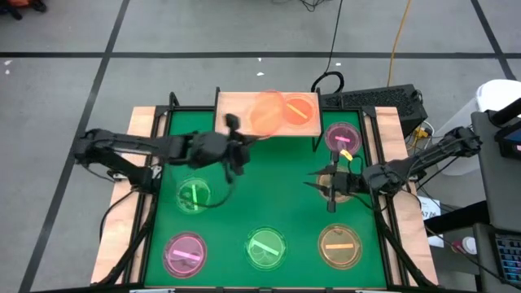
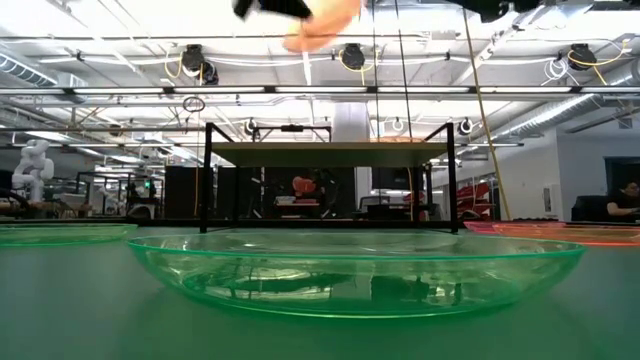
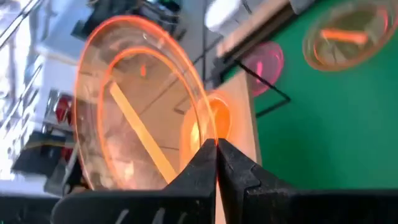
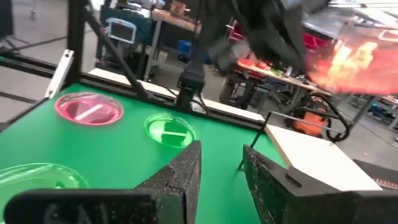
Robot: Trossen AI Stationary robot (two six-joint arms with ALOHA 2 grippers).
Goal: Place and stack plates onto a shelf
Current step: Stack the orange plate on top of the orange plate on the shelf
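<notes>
High view, shelf: one amber plate is seen lying on the shelf; a second orange plate is held over the shelf by the left gripper, which is clamped shut on its rim.
High view, table: six plates are counted still on the green table — a green plate, a pink plate, a second green plate, an amber-brown plate, a far pink plate, and one partly hidden under the right gripper.
Low view: the near green plate is seen in front; the shelf stands behind it; the held plate is carried high above.
Left wrist view: the held plate is pinched at its edge, tilted, above the shelf board.
Right wrist view: the right gripper is shown with fingers parted and nothing between them, high over the table.
Progress: one plate is judged placed, one nearly delivered, six left.
</notes>
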